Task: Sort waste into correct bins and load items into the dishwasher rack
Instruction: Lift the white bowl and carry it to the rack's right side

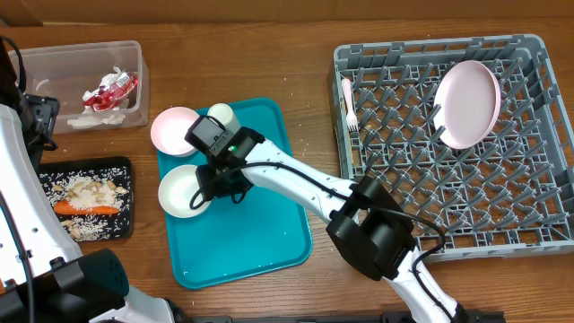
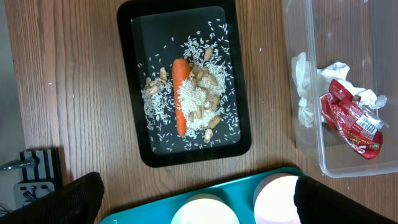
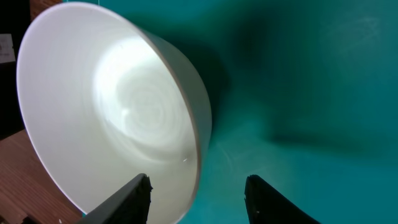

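My right gripper (image 1: 208,179) is open and straddles the rim of a small pale bowl (image 1: 179,193) on the teal tray; in the right wrist view one finger is inside the bowl (image 3: 112,118) and one outside, gripper (image 3: 198,193). A second pale pinkish bowl (image 1: 172,130) and a small white cup (image 1: 221,115) stand behind it. The pink plate (image 1: 467,103) and cream fork (image 1: 349,103) are in the grey-blue rack (image 1: 448,238). The carrot (image 2: 180,93) and rice (image 2: 199,99) lie in the black tray (image 2: 134,93). Napkins (image 2: 305,87) and the red wrapper (image 2: 351,118) lie in the clear tub (image 2: 323,162). My left gripper (image 2: 196,202) is open and empty.
The teal serving tray (image 1: 260,224) lies mid-table between the black tray (image 1: 126,197) and the rack. The clear tub (image 1: 134,54) stands at the back left. My right arm (image 1: 305,184) reaches across the teal tray from the front right. The left arm (image 1: 22,179) runs along the left edge.
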Robot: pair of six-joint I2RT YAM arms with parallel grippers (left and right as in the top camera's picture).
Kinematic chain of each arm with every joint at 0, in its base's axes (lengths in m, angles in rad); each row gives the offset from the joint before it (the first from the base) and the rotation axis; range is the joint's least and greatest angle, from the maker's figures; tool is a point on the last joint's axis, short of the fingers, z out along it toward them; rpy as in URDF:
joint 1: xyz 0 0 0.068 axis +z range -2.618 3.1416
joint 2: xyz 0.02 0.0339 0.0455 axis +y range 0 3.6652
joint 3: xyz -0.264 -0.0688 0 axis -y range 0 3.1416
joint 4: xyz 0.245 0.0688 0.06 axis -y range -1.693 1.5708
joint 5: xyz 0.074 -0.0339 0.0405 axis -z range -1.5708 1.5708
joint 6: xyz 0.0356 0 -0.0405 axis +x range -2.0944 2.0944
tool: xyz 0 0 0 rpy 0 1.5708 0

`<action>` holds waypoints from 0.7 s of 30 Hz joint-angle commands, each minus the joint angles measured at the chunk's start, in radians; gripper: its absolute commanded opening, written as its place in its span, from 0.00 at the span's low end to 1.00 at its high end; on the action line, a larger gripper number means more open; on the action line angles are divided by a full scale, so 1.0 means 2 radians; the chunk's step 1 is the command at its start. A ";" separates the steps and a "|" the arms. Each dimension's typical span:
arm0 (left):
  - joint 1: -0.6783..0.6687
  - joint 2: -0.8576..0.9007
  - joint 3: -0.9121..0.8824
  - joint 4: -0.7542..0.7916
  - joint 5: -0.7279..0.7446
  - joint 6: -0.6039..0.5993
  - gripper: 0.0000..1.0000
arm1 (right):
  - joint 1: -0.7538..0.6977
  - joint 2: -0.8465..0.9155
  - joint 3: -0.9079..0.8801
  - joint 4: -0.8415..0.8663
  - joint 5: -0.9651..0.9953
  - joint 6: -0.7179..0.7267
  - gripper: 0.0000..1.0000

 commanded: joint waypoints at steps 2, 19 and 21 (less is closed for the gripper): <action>0.000 0.003 -0.002 -0.001 -0.012 -0.012 1.00 | 0.013 0.006 -0.002 0.003 -0.003 0.014 0.49; 0.000 0.003 -0.002 -0.001 -0.012 -0.012 1.00 | 0.002 0.010 0.032 -0.066 0.024 0.015 0.04; 0.000 0.003 -0.002 -0.001 -0.012 -0.012 1.00 | -0.003 0.010 0.054 -0.093 0.025 0.015 0.04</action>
